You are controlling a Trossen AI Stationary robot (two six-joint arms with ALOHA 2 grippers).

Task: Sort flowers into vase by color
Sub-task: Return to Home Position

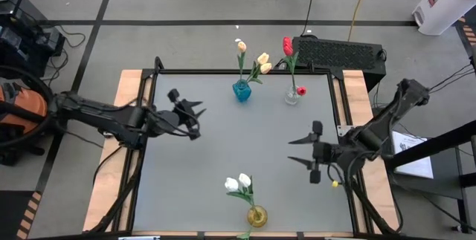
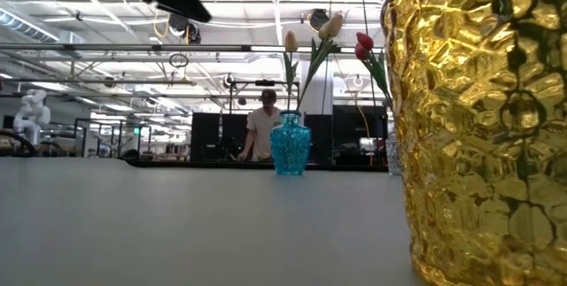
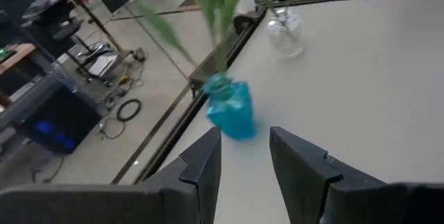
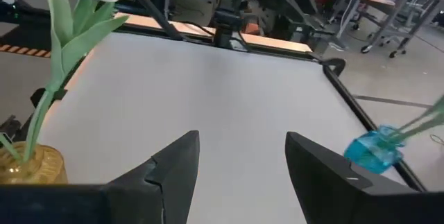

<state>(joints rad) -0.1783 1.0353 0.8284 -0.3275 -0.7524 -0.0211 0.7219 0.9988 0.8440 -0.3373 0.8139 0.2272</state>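
All the flowers appear to be placed. The cream-yellow tulips (image 1: 262,59) stand in the blue vase (image 1: 242,90) at the far edge of the table (image 1: 223,154). Just to its right, the red tulips (image 1: 287,45) are in the clear vase (image 1: 291,96), with one bud hanging low beside the neck. The white tulips (image 1: 239,183) are in the yellow vase (image 1: 257,215) at the near edge. No stem lies loose on the table, so I judge the sorting finished and the step in hand to be the return of the arms to rest.

The left gripper (image 1: 195,119) hovers over the left part of the table, facing the blue vase, with its fingers apart and nothing between them. The right gripper (image 1: 296,150) is above the right part, also spread and empty, between the yellow vase and the clear vase.

The next move calls for pulling both arms back to their own sides, keeping clear of the vases and the leaning stems.
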